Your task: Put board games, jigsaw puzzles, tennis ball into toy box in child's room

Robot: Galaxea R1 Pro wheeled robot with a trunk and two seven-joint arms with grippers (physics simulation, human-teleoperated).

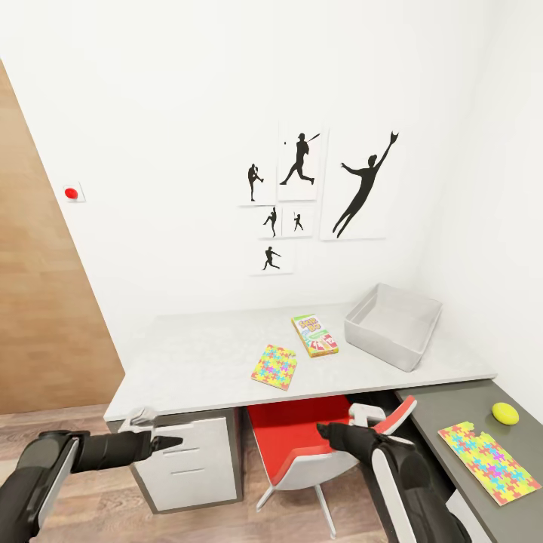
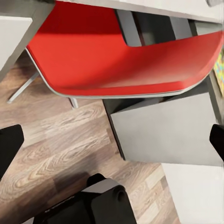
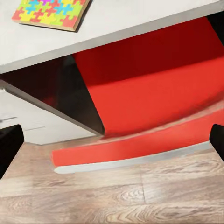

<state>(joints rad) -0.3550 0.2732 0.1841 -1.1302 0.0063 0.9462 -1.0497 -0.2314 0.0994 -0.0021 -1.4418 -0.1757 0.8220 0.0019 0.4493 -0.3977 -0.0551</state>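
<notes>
Both hands, left and right, hang open and empty before the grey-topped table by a white wall.

We found one printed item only, a board game box lying on the table, its green, white and red lid carrying lettering too small for us to read with certainty, no other text or numbers were legible to us
</notes>
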